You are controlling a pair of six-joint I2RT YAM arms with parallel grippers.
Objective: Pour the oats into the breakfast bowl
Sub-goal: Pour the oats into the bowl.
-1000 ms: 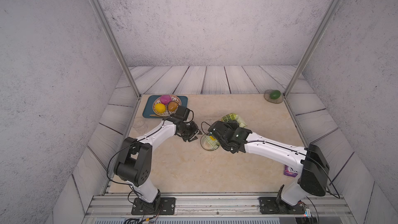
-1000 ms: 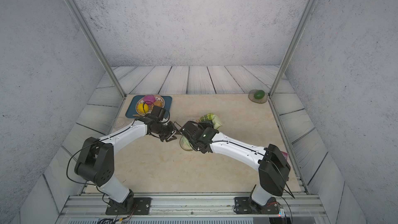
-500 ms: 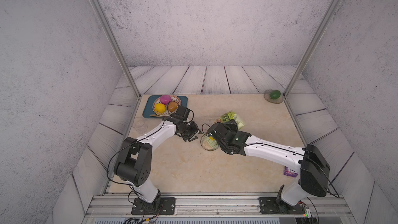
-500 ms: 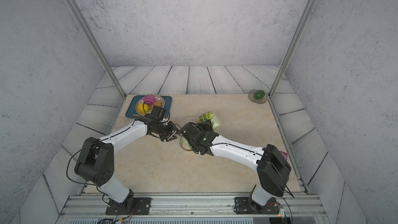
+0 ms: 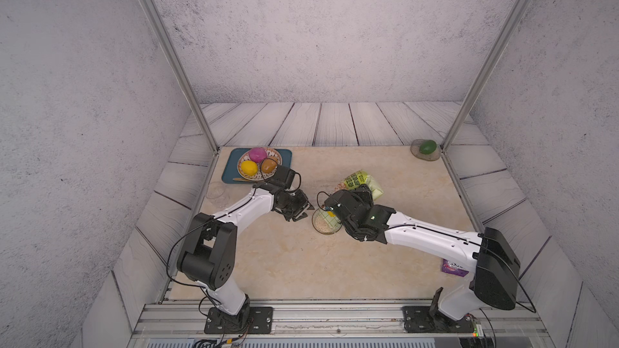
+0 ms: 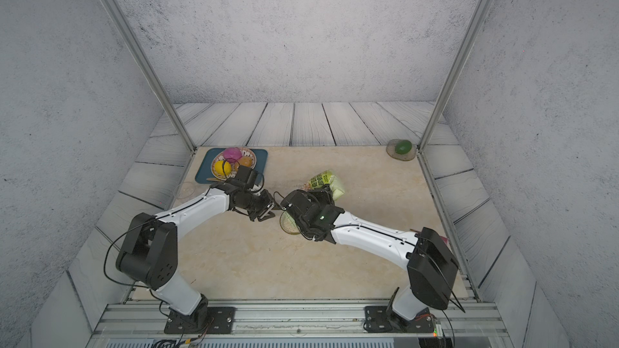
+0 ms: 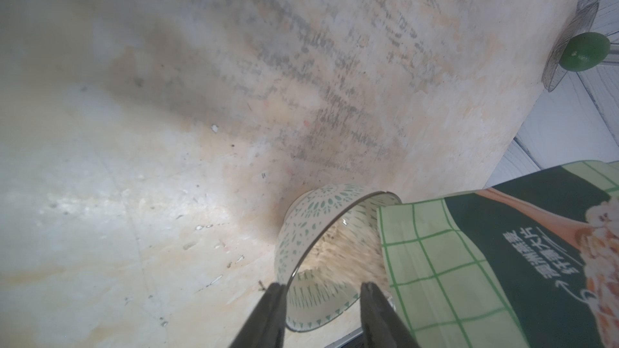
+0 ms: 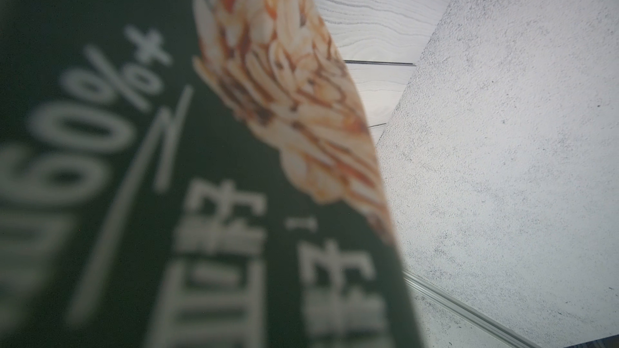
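The oats (image 7: pixel 345 256) are mid-pour. From here I see a pale stream of flakes falling from the pouch's mouth into the breakfast bowl (image 7: pixel 301 225). In a top view a beige layer (image 5: pixel 323 225) covers the bowl's floor.

From the big things down: the beige surface (image 5: pixel 294 262) carries the bowl near its middle. The lime-green oat pouch (image 5: pixel 363 180) hangs tipped above the surface, its base raised toward the back wall and its mouth down over the bowl. The right claw (image 5: pixel 355 197) is clamped on that pouch, I judge, since the pouch is off the surface and its dark print (image 8: pixel 167 195) fills the right wrist view. The fingers themselves are hidden.

The bowl sits on the surface, as far as both top views show. The left claw (image 7: pixel 323 296) waits at the bowl's edge with its fingers apart, one outside the wall and the other in front of the inside. I can't tell whether either presses on it. Smallest of all, a few pale specks (image 7: pixel 214 127) lie on the surface beside the bowl, maybe stray flakes.

For the next move I'd hold this tilt only until the portion looks fair. Then I'd roll the pouch upright with its mouth above the bowl, so trailing flakes land inside. The left claw should not nudge the bowl meanwhile.
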